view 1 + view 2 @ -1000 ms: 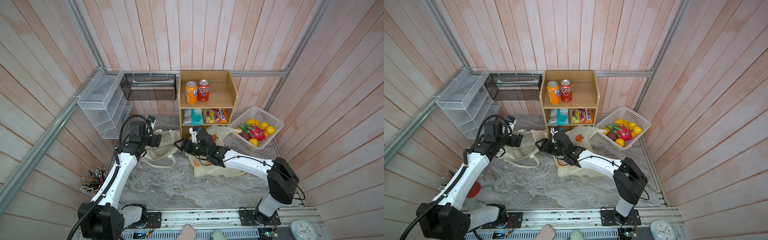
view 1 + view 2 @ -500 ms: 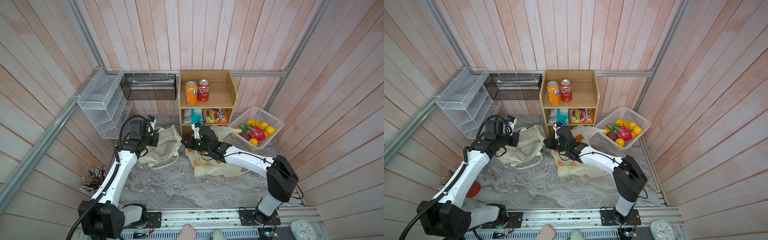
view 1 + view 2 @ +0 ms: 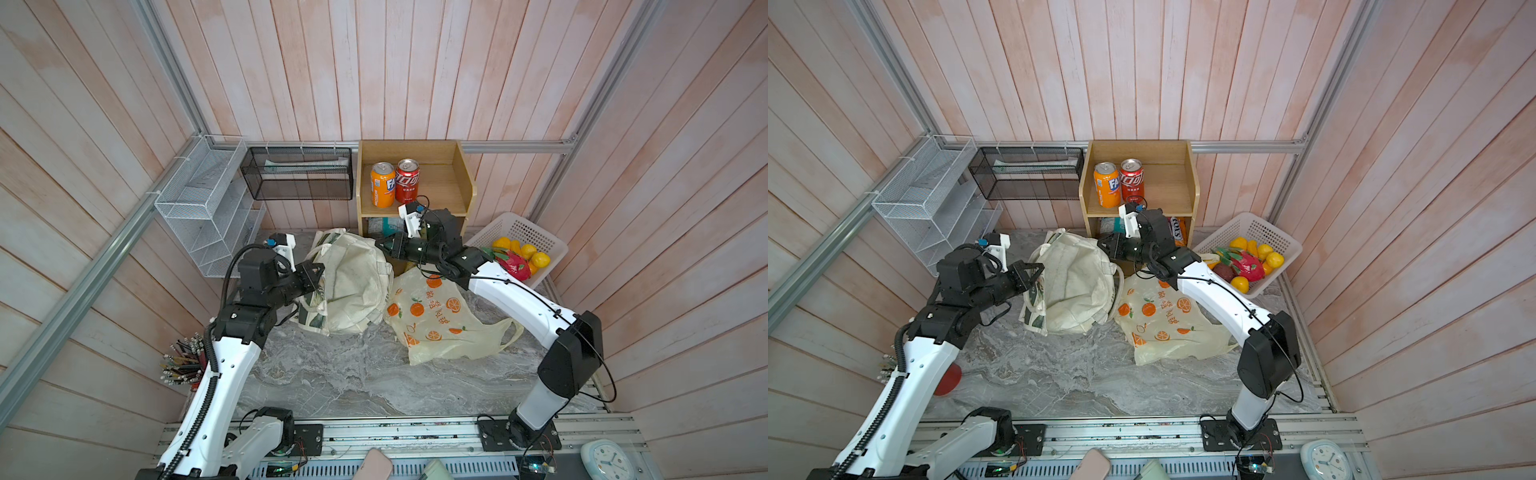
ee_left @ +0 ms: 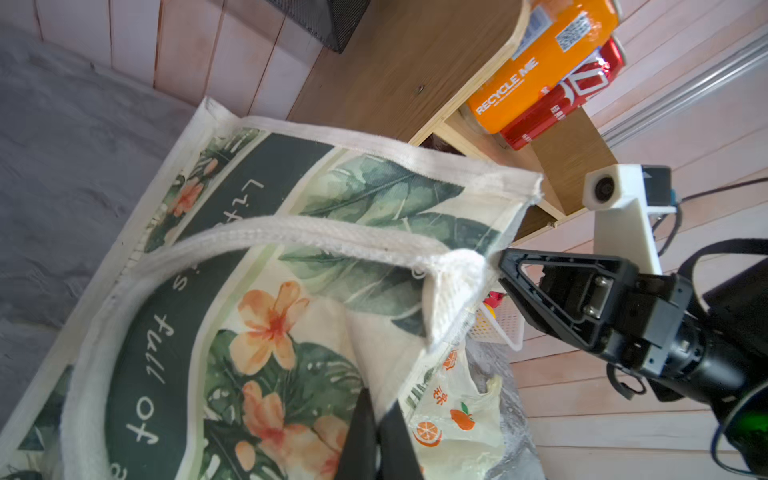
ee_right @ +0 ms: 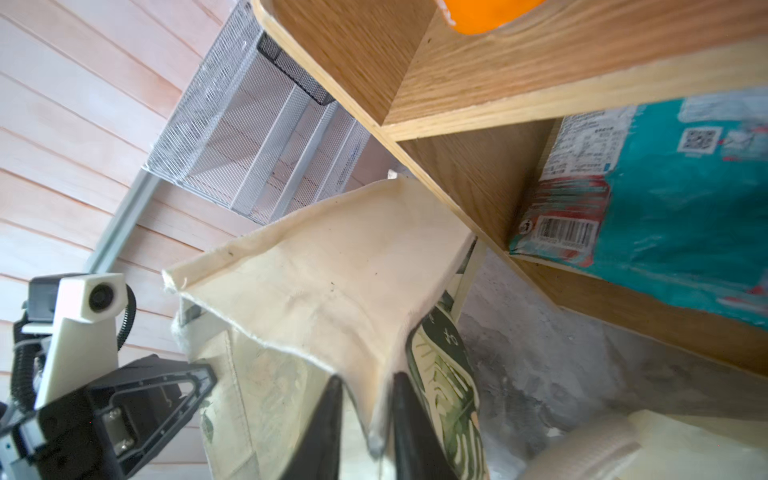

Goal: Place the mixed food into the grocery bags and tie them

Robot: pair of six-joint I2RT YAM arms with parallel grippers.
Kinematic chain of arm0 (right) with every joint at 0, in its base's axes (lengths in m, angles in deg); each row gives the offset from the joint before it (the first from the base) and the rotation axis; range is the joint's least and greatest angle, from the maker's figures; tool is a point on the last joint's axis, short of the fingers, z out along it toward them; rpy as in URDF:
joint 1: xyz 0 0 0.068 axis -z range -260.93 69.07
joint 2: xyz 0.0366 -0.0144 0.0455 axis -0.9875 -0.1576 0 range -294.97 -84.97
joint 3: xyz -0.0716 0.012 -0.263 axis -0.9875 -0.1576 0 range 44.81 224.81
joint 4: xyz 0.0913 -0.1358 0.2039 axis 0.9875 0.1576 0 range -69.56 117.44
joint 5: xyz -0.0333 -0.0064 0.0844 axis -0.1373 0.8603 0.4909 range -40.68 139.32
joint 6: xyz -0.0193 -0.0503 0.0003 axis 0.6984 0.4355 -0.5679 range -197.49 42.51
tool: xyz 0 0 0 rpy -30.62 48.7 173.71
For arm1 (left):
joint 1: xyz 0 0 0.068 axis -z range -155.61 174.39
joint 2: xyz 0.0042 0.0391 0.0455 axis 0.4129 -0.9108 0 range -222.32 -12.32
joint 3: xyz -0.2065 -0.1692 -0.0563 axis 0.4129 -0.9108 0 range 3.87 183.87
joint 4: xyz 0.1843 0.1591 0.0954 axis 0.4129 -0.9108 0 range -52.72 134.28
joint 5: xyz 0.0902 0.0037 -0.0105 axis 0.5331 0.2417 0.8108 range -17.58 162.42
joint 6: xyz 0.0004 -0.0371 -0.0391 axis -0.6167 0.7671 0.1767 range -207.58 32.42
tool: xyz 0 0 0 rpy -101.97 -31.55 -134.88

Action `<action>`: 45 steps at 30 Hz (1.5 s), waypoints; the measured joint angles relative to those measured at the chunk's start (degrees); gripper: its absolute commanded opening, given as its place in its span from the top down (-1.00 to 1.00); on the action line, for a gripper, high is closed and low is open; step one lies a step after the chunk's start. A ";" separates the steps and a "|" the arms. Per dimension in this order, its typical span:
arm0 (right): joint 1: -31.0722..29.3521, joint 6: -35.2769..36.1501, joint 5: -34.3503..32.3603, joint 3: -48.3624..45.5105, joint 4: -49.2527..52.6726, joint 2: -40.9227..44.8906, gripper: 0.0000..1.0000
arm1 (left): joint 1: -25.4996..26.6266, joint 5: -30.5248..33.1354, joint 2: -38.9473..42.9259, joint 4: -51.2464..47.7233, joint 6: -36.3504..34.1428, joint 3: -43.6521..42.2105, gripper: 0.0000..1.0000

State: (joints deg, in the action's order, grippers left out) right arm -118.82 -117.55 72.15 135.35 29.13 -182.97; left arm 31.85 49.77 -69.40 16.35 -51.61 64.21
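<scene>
The cream canvas tote (image 3: 353, 282) (image 3: 1075, 282) stands bunched on the marble top, raised between both arms. My left gripper (image 3: 318, 276) (image 4: 376, 399) is shut on its printed left rim. At its far right corner my right gripper (image 3: 380, 245) (image 5: 365, 378) has its fingers apart, the cream rim (image 5: 332, 282) hanging between them. The thin plastic bag printed with oranges (image 3: 436, 324) lies flat to the right of the tote. The red can (image 3: 407, 180) stands on the shelf top. The teal packet (image 5: 665, 199) sits in the lower shelf.
An orange can (image 3: 382, 185) stands beside the red one on the wooden shelf (image 3: 449, 183). A white basket (image 3: 536, 237) holding fruit is at the right. Wire racks (image 3: 208, 208) hang on the left wall and a black mesh bin (image 3: 299, 178) on the back wall. Pencils (image 3: 183, 365) stand near the left arm.
The tote has been pulled up from lying flat into a raised, bunched shape. My left gripper has shut on its rim. The right gripper moved up toward the shelf.
</scene>
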 measured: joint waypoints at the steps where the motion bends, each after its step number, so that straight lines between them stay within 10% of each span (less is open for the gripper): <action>1: 0.07 0.46 0.22 0.00 0.63 -0.15 -0.13 | 0.00 0.15 0.44 0.81 2.08 -1.60 1.00; 17: 0.04 5.81 -5.62 -15.10 3.37 5.88 -0.45 | 0.00 3.61 0.46 6.10 10.99 -7.93 1.00; 30: 0.04 8.55 -4.90 -4.63 1.44 -10.25 -0.42 | 0.00 3.61 0.04 6.29 10.10 -7.93 1.00; 32: 0.00 8.74 -3.76 -3.37 1.11 -12.22 -0.27 | 0.00 3.61 0.04 6.32 10.01 -7.93 1.00; 38: -0.33 9.73 0.90 1.64 2.08 -15.34 1.00 | -0.02 3.63 0.02 6.32 8.57 -7.91 1.00; 45: -3.19 10.03 -2.40 3.04 3.58 -6.93 1.00 | -3.43 3.61 -2.69 4.70 3.87 -5.14 1.00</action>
State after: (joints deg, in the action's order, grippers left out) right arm -122.01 -107.51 69.74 138.39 32.71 -189.90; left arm 28.42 53.38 -72.09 21.05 -47.74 59.07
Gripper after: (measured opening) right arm 0.047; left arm 0.049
